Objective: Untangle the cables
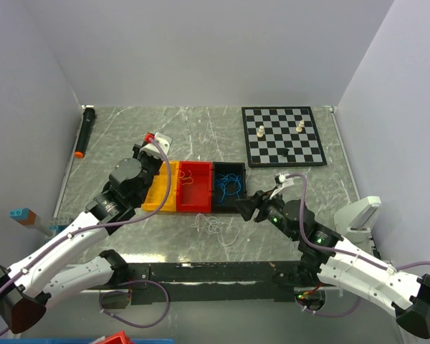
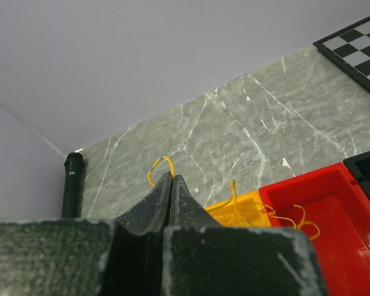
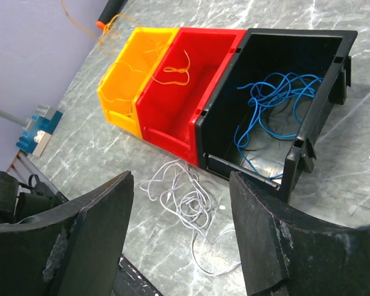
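Your left gripper (image 2: 171,177) has its fingers pressed fully together on a loop of the yellow cable (image 2: 154,165), in the middle of the left wrist view. More yellow strands lie at the lower right, across the yellow bin (image 2: 250,209) and into the red bin (image 2: 339,203). I cannot tell if they are knotted with the held one. If they are, a pull can drag them out or tip a bin. The wire is thin and held only at the tips, so it can also slip. Your right gripper (image 3: 180,179) stands wide open and holds nothing. It is high above the table, to the right of the white cables (image 3: 185,200) in the lower centre of its view. If it closes there, it will close on air.
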Robot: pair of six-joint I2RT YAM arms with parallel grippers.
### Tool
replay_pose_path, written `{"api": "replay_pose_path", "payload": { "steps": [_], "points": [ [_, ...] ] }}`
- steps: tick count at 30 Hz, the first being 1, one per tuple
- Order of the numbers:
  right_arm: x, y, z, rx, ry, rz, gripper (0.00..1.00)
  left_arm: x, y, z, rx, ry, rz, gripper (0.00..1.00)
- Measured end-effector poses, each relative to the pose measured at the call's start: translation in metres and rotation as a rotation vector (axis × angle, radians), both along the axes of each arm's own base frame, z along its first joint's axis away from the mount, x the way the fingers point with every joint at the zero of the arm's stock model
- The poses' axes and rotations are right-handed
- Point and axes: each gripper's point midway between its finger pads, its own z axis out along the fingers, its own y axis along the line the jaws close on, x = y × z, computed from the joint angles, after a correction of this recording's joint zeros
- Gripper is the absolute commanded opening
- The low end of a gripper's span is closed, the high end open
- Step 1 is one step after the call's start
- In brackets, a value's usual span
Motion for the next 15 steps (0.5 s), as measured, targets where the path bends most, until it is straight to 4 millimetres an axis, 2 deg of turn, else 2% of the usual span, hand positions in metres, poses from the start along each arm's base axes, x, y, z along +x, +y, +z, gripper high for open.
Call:
{"api": "replay_pose_path", "payload": {
  "steps": [6, 12, 15],
  "points": [
    [-0.001, -0.001, -0.006, -0.005, 0.010, -0.001, 0.70, 0.005, 0.010, 0.012, -0.024, -0.028, 0.039, 0.01],
    [-0.001, -0.001, -0.006, -0.004, 0.014, 0.000, 0.70, 0.008, 0.017, 0.057, -0.089, -0.117, 0.059, 0.01],
    [-0.002, 0.000, -0.007, -0.004, 0.020, 0.002, 0.70, 0.004, 0.016, 0.050, -0.090, -0.094, 0.043, 0.01]
  ]
}}
